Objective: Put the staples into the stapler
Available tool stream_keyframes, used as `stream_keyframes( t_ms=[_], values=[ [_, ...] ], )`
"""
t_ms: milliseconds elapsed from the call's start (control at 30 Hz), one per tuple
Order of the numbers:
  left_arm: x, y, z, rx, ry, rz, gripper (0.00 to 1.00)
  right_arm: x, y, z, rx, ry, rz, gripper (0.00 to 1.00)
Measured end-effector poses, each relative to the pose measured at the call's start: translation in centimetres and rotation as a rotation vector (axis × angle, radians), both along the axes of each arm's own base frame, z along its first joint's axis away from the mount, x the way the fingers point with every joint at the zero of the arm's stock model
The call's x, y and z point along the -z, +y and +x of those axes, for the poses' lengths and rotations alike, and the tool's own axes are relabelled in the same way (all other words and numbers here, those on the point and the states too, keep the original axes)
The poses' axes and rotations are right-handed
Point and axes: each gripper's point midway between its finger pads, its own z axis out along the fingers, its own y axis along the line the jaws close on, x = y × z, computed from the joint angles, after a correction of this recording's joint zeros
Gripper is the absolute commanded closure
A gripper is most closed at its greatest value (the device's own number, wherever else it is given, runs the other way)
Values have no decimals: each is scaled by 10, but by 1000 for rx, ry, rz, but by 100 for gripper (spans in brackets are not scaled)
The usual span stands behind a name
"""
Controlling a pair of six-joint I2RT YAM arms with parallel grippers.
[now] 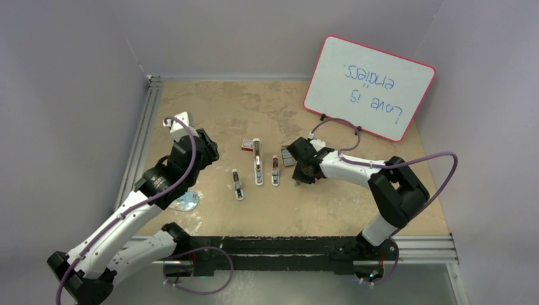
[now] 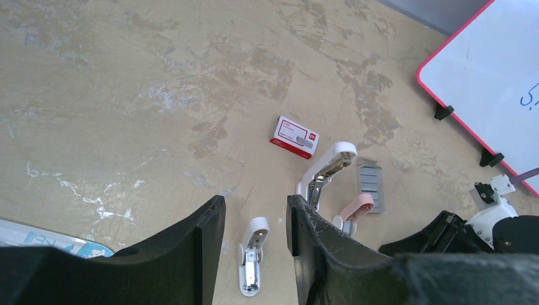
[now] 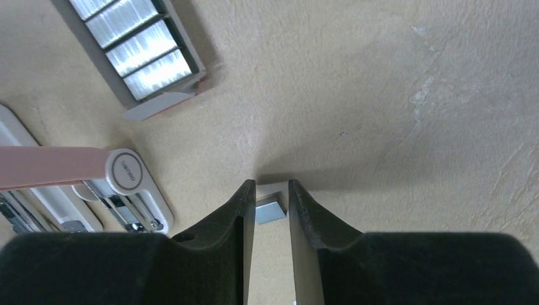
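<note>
1. Right gripper [image 3: 271, 187] is down low over the table, jaws nearly together, with one silvery staple strip [image 3: 272, 211] between the tips. Can't tell if it's actually pinched or just lying there.
2. The other staples [image 3: 149, 71] sit in their grey tray [image 3: 102, 70], just beside the pink stapler [image 3: 51, 166], which lies flipped open.
3. Left gripper [image 2: 254, 206] hangs high on the left side, jaws apart, nothing in them.
4. Red box [image 2: 294, 136] lies further back, near the far end of the big white stapler [image 2: 324, 168].
</note>
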Motion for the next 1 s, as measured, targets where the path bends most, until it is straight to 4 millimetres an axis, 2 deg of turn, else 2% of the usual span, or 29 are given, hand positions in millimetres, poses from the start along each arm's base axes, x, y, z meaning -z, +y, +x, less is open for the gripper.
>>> stream_keyframes(
  t_ms=[367,733,1000],
  values=[
    [-1,0,-1,0,-4,-4,60,0,-2,0,-24,-1,-19,75],
    [-1,0,-1,0,-4,-4,60,0,-8,-12,-69,19,-40,77],
    [-1,0,-1,0,-4,-4,60,2,-2,-21,-112,31,-46,77]
  ],
)
